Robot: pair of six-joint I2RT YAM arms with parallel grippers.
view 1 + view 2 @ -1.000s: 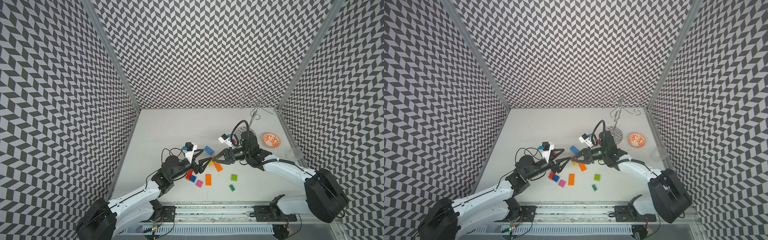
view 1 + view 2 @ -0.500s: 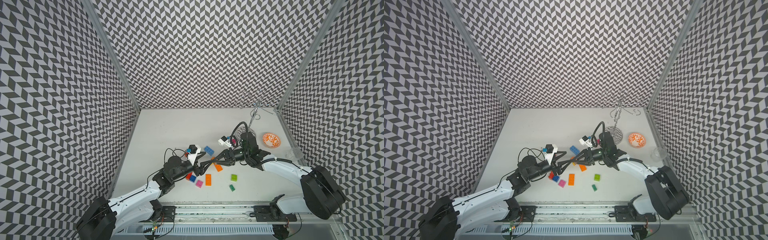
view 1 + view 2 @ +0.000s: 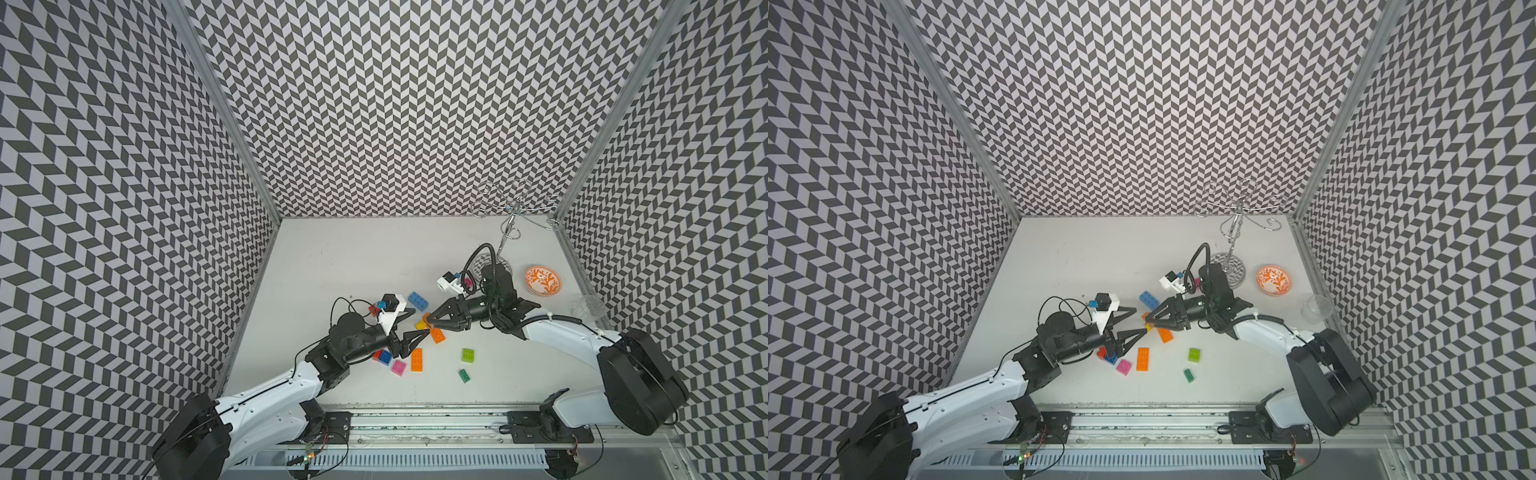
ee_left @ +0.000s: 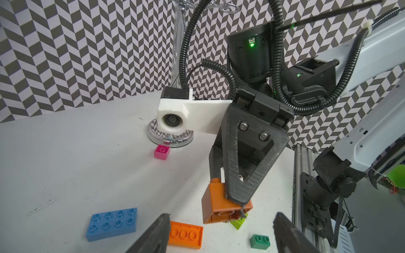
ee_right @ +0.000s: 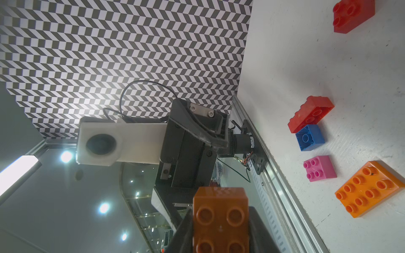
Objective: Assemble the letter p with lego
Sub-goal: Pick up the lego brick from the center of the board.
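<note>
**Right gripper** [image 4: 228, 192]: closed on an orange square studded plastic brick [image 4: 219, 206], one finger on each side face. The brick is held off the table and tipped on its side, with its hollow underside facing the left arm.

**Left gripper** [image 3: 415, 323]: jaws spread wide and empty, pointing at the right gripper. The orange brick sits just ahead of the fingertips, not between them.

**Below the two grippers:** an orange oblong brick [image 4: 185, 234] lies flat, with a lime square brick [image 4: 237, 223] and a small green brick [image 4: 260, 241] near it.

**Towards the back wall:** a light-blue oblong eight-stud brick [image 3: 417, 300].

**Towards the front rail:**
- a second orange oblong brick [image 5: 368, 188];
- a pink square brick [image 5: 318, 167] just beside it;
- a blue square brick [image 5: 309, 137] touching a red oblong brick [image 5: 311, 114].

**By the stand:** a small pink brick [image 4: 161, 151] lies beside the round base of a chrome wire stand [image 3: 511, 216].

**Surface:** a white scuffed tabletop [image 3: 353, 257].

**Room:** black-and-white chevron walls on three sides. An orange-patterned bowl [image 3: 542, 281] and a clear plastic cup [image 3: 588, 307] stand along the right wall.

**Change over the last second:** the left gripper has come forward towards the right gripper. The right gripper and the loose bricks lie as before.
</note>
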